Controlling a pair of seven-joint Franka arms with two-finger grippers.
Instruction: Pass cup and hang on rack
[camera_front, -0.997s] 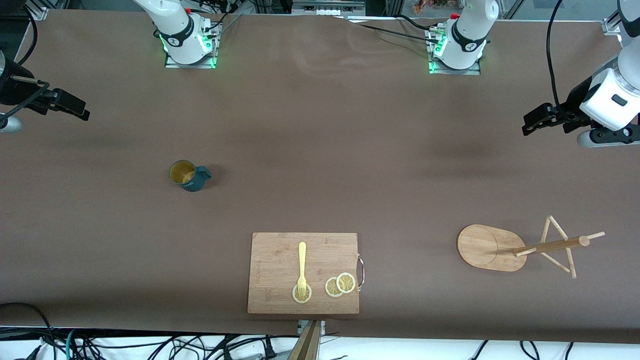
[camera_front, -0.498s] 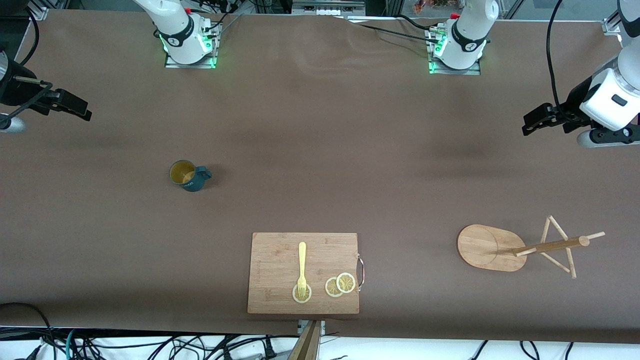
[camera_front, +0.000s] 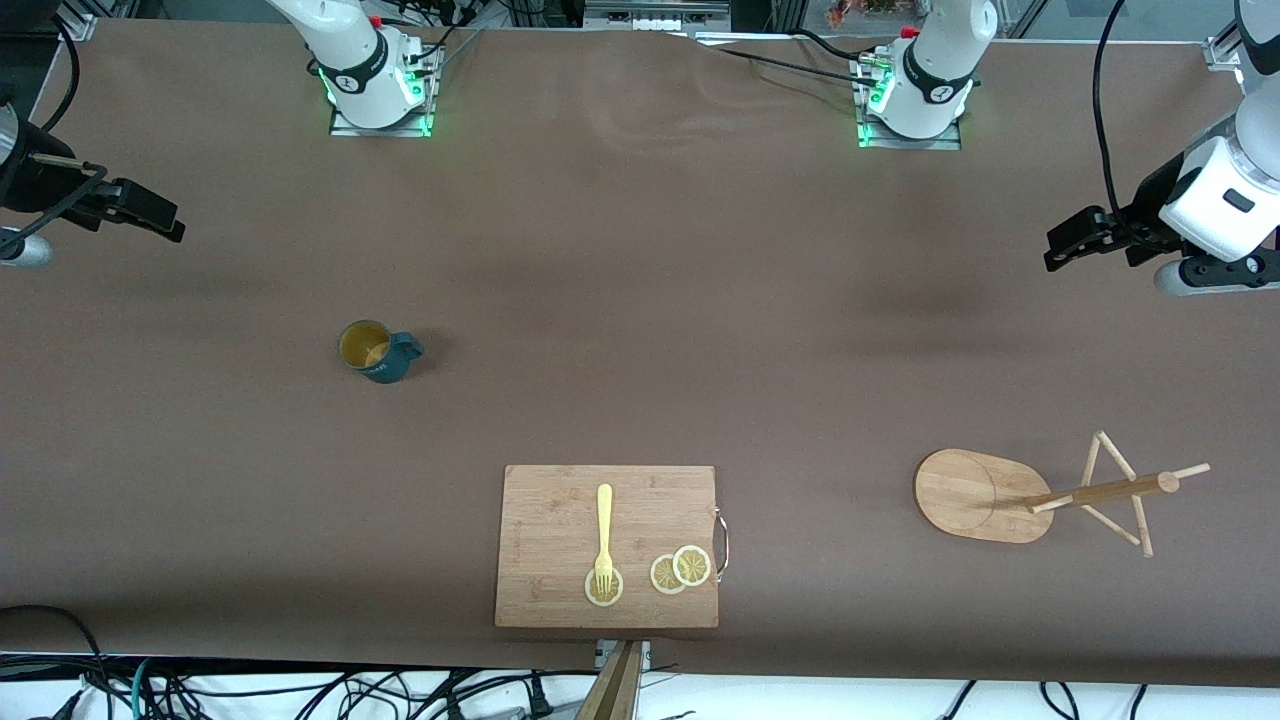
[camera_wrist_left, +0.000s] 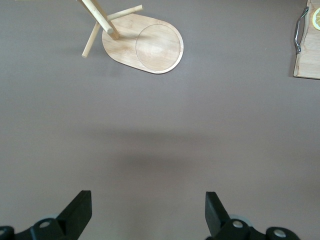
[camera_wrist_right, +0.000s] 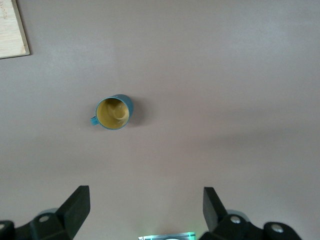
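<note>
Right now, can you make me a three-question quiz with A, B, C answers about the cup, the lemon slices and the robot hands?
1. Where is the cup?
A. on the table, toward the right arm's end
B. on the cutting board
C. hanging on the rack

2. How many lemon slices lie on the cutting board?
A. one
B. three
C. five

3. How are the two grippers?
A. both open and holding nothing
B. both shut on the cup
C. one shut on the fork

Answers:
1. A: the cup stands upright on the bare table, apart from the rack.
2. B: one slice lies under the fork tines, and two overlapping slices lie beside it.
3. A: the left gripper and the right gripper each show spread fingers over bare table.
</note>
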